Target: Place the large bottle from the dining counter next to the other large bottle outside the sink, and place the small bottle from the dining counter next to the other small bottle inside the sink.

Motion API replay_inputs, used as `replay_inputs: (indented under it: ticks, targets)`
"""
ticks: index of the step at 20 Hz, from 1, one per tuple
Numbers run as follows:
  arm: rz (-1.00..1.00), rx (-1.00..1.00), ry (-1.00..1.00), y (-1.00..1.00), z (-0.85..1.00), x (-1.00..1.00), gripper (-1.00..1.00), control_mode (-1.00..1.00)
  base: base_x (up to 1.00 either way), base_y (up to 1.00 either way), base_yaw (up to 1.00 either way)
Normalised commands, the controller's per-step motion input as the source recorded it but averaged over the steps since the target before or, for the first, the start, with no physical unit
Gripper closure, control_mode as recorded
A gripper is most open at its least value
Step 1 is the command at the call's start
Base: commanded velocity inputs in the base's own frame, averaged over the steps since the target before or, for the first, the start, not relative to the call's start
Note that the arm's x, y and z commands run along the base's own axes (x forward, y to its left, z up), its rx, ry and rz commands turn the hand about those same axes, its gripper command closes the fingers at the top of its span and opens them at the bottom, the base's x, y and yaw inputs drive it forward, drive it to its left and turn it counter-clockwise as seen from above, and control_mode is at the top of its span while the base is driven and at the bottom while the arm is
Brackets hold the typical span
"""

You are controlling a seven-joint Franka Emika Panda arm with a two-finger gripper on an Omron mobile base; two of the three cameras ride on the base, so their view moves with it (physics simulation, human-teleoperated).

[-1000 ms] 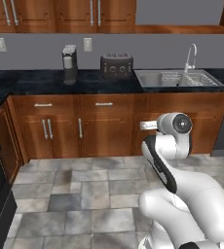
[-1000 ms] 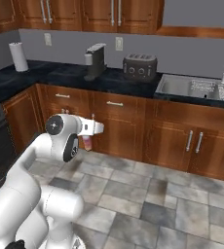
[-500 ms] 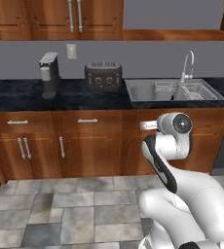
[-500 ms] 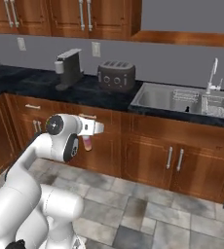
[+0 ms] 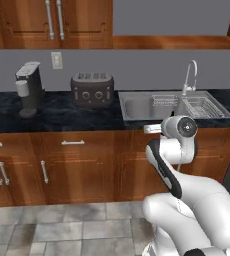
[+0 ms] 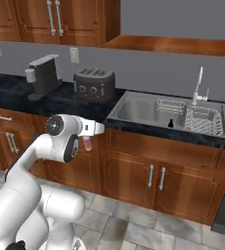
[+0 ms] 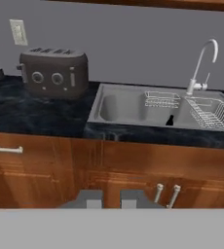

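My gripper hangs below the white hand in front of the cabinet doors, shut on a small pinkish bottle. In the hand view the two fingertips stand close together at the bottom edge. The steel sink lies ahead and to the right in the dark counter. Inside it, a small dark bottle stands near the wire rack. One large bottle is partly in view on the counter right of the sink; the dining counter is out of view.
A toaster and a coffee machine stand on the counter left of the sink. A tall faucet rises behind the basin, and a wire dish rack fills its right half. Wooden cabinets run below.
The base has driven right along the counter, so the whole scene has slid left and the sink now lies ahead. The arm keeps the same pose with the bottle in its grip.
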Motion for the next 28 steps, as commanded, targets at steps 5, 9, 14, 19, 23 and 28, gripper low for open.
replay_inputs:
  ticks: [5, 9, 14, 19, 23, 28]
  targets:
    - [0.00, 0.00, 0.00, 0.00, 0.00, 0.00, 1.00, 1.00, 0.61, -0.56, 0.00]
    - [0.00, 0.00, 0.00, 0.00, 0.00, 0.00, 1.00, 1.00, 0.49, -0.50, 0.02]
    - [0.00, 0.00, 0.00, 0.00, 0.00, 0.00, 1.00, 1.00, 0.47, -0.48, 0.02]
    - [0.00, 0.00, 0.00, 0.00, 0.00, 0.00, 1.00, 1.00, 0.48, -0.37, 0.02]
    - [0.00, 0.00, 0.00, 0.00, 0.00, 0.00, 1.00, 1.00, 0.46, -0.14, 0.01]
    - [0.00, 0.00, 0.00, 0.00, 0.00, 0.00, 1.00, 1.00, 0.41, -0.02, 0.00]
